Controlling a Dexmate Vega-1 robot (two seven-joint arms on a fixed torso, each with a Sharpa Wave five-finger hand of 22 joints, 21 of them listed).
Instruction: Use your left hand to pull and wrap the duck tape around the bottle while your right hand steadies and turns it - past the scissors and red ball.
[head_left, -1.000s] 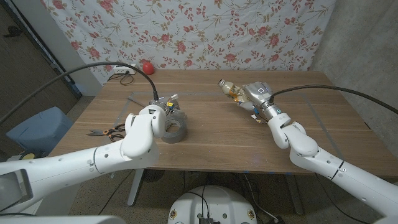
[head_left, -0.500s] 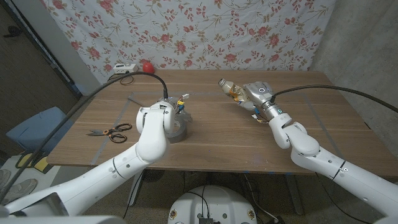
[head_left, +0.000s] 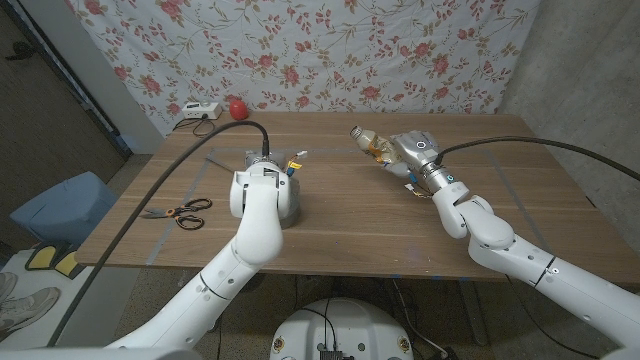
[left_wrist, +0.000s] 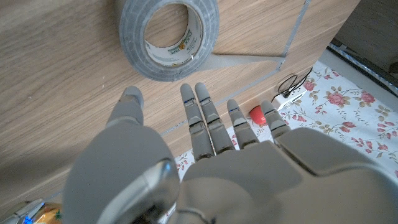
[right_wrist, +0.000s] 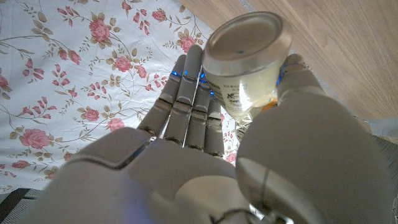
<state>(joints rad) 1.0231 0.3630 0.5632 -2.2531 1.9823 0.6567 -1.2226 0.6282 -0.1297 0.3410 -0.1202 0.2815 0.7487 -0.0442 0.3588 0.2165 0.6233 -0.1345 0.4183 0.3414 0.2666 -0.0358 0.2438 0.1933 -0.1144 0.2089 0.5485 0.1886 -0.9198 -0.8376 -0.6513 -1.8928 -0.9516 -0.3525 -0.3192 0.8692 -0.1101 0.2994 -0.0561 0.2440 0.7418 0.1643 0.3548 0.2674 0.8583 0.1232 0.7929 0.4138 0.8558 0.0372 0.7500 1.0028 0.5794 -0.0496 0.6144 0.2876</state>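
Tape (left_wrist: 169, 38) lies flat on the table (head_left: 350, 215), just beyond the spread, empty fingers of the left hand (left_wrist: 205, 155). The bottle (head_left: 385, 150) is gripped, tilted, by the right hand (head_left: 412, 155), well apart from the roll. Scissors (head_left: 177, 210) are seen near the table's left edge and the red ball (head_left: 237, 107) at its far left corner.

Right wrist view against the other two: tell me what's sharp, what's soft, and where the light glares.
Right wrist view: the bottle's base is sharp, the right hand in front of it soft, no hard glare. Left wrist view: the duct tape roll is crisp, the left hand blurred and close. Head view: even light, a soft shadow beside the tape, edges slightly bowed.
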